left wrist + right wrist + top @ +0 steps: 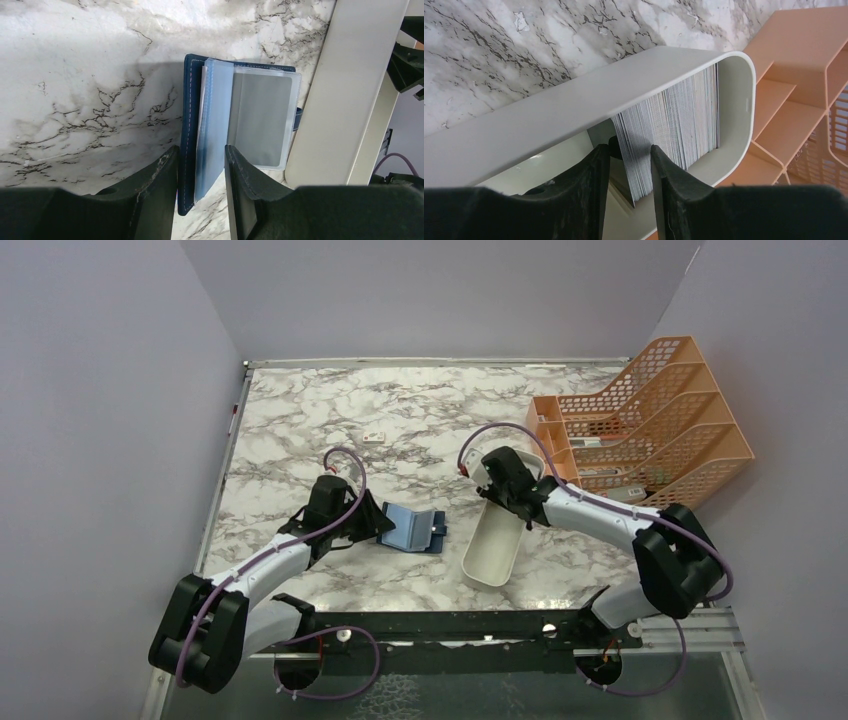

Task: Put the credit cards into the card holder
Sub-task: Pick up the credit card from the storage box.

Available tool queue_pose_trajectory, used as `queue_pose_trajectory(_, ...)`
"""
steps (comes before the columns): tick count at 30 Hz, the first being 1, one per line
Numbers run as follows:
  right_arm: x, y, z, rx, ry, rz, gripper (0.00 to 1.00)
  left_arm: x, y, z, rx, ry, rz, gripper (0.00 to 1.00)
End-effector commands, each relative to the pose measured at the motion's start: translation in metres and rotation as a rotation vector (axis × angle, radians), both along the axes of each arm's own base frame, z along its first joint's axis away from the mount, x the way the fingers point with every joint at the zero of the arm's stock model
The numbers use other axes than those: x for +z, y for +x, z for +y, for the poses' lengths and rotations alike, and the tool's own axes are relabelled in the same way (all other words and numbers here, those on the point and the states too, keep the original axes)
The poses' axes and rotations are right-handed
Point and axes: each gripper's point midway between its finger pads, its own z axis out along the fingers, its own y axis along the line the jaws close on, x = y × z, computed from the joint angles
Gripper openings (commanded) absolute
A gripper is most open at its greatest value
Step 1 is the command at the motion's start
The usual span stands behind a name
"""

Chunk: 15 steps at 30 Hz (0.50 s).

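left fingers [155, 192] straddle the card holder [260, 120], right fingers [591, 192] the credit cards [674, 125].

No word, brand or number can be read in any view. The small white block [374, 437], upper middle of the top view, carries a red mark — too small to read. The credit cards [669, 130] show only edges.

The card holder [415, 530] lies on the counter [300, 420], with the tray [492, 555] just to its right and the file rack [660, 420] behind the tray at the right edge. Cards [674, 125] stand on edge in the tray's far end, and a small block [375, 437] sits well behind the card holder.
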Motion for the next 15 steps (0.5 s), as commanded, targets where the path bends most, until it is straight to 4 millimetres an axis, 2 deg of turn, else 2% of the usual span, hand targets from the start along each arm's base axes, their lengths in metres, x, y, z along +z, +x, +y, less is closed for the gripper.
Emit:
queue_pose_trajectory(1, 0.0236, 0.0081, -0.0094, -0.052, 0.009, -0.095, 0.38, 0.0114, 0.0094, -0.0006, 0.008, 0.004, -0.048, 0.4)
queue_pose_trajectory(11, 0.0278, 0.0062, -0.0054, -0.05, 0.042, -0.089, 0.28, 0.0134, 0.0106, -0.0027, 0.006, -0.005, -0.046, 0.4)
queue_pose_trajectory(15, 0.0319, 0.005, -0.0041, -0.05, 0.055, -0.086, 0.15, 0.0153, 0.0115, -0.0026, 0.008, -0.004, -0.047, 0.4)
